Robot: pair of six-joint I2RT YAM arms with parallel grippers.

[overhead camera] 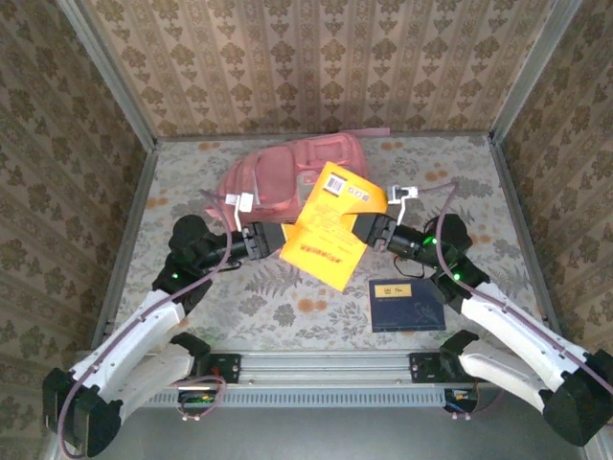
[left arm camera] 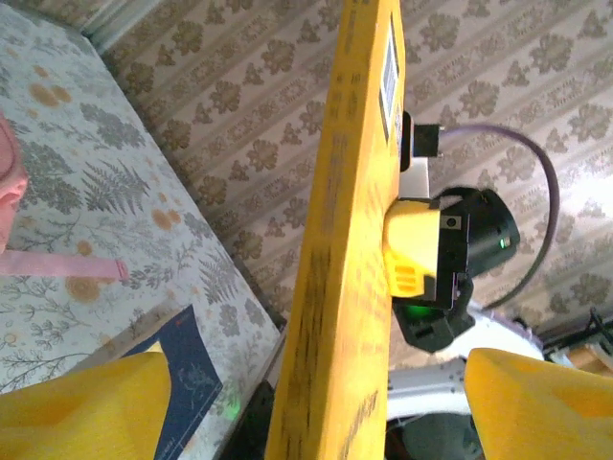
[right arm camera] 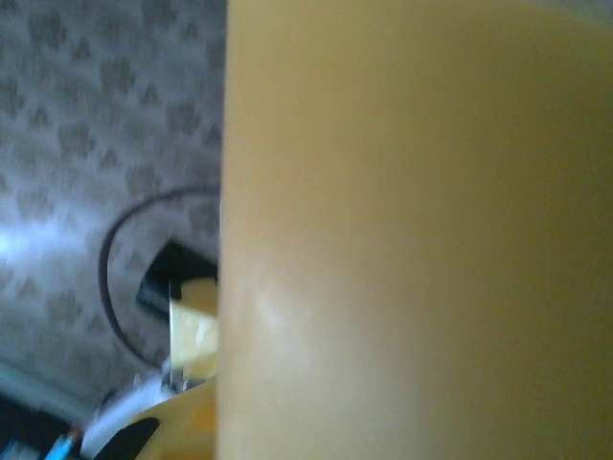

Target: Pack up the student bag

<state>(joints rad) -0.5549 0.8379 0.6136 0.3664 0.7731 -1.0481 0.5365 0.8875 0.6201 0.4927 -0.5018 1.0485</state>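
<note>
Student bag point(overhead camera: 278, 177) lies behind a yellow book point(overhead camera: 330, 235) bearing a barcode label point(overhead camera: 335, 188).

1. yellow book point(overhead camera: 335, 225): up off the table, tilted, barcode label near its far edge, dark print on the cover; edge-on in the left wrist view point(left arm camera: 335, 240).
2. dark blue book point(overhead camera: 406, 305): flat on the table, front right, small yellow label.
3. floral tablecloth point(overhead camera: 287, 307): fern and orange blotch print.
4. patterned wallpaper point(overhead camera: 316, 67): on three sides.
5. metal rail point(overhead camera: 326, 364): along the near edge.

Top external: high at the near edge, looking down.
Left wrist: faces right, close on yellow book point(left arm camera: 335, 287).
Right wrist: same book, closer.
</note>
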